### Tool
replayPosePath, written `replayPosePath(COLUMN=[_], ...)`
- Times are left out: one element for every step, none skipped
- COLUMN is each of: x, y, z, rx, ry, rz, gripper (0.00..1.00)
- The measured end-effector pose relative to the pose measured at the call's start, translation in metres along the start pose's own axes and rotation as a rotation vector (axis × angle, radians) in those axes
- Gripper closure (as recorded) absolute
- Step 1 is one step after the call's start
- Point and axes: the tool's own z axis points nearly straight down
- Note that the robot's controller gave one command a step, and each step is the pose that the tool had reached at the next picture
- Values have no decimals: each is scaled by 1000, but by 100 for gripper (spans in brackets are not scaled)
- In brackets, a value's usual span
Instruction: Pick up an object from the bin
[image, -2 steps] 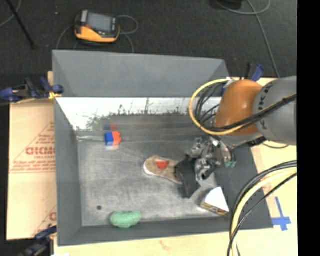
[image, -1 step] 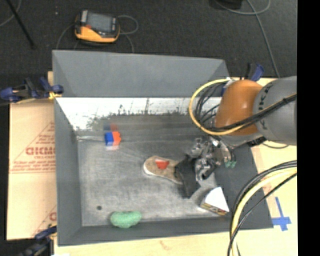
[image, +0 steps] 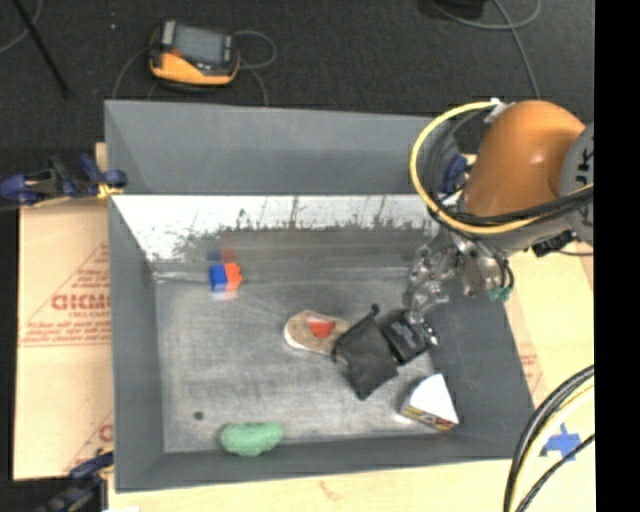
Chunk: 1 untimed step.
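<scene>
From above, your claw (image: 425, 300) hangs low at the right side of the bin (image: 300, 155), just over a small black boxy piece (image: 408, 338) that lies against a crumpled black thing (image: 362, 365). It looks lined up for a straight drop (spread or pressed together, you cannot tell). A white wedge (image: 432, 402) lies near.

Bin (image: 260, 160) w/ block (image: 225, 275), green blob (image: 250, 438), wedge (image: 432, 400)

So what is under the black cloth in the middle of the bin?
The black cloth covers the right end of a pale thing with a red patch. How far that runs underneath, and whether anything else lies there, is hidden.
</scene>
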Motion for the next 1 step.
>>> replayPosePath(x=[0], y=[0], z=[0], rx=[0], ry=[0], rz=[-1], gripper=[100])
